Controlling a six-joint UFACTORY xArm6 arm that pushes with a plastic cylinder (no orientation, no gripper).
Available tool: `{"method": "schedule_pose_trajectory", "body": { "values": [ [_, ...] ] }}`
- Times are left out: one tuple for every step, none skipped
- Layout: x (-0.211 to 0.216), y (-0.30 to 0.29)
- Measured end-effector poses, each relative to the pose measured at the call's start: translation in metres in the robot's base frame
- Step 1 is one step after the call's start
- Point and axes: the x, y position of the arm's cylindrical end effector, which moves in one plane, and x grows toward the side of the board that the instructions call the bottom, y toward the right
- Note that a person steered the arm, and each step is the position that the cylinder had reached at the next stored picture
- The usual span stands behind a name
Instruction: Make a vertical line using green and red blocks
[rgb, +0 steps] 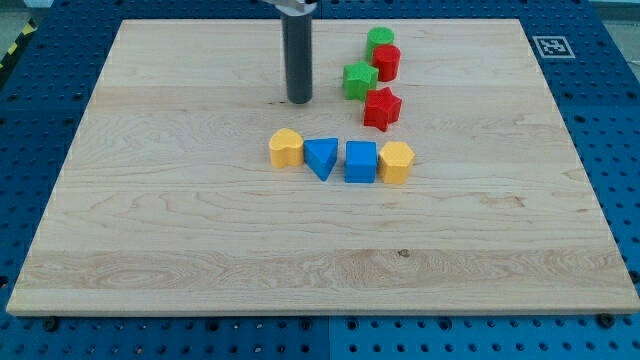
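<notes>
Four task blocks stand near the view's top, right of centre. A green round block (379, 40) is uppermost. A red round block (387, 62) touches it just below and to the right. A green star-like block (359, 80) sits below and left of that. A red star block (381, 108) is lowest. Together they form a slightly zigzag column. My tip (299, 99) rests on the wooden board (150, 200), about 45 px left of the green star-like block, touching no block.
Below the column runs a row of other blocks: a yellow block (286, 147), a blue triangle (321, 157), a blue cube (360, 161) and a yellow block (396, 161). A marker tag (552, 45) lies off the board's top right corner.
</notes>
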Motion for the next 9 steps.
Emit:
{"method": "schedule_pose_trajectory", "body": {
  "values": [
    [-0.012,-0.003],
    [-0.031,-0.003],
    [-0.038,0.000],
    [-0.038,0.011],
    [-0.038,0.017],
    [-0.038,0.030],
    [-0.038,0.045],
    [-0.038,0.054],
    [-0.038,0.068]
  ]
}}
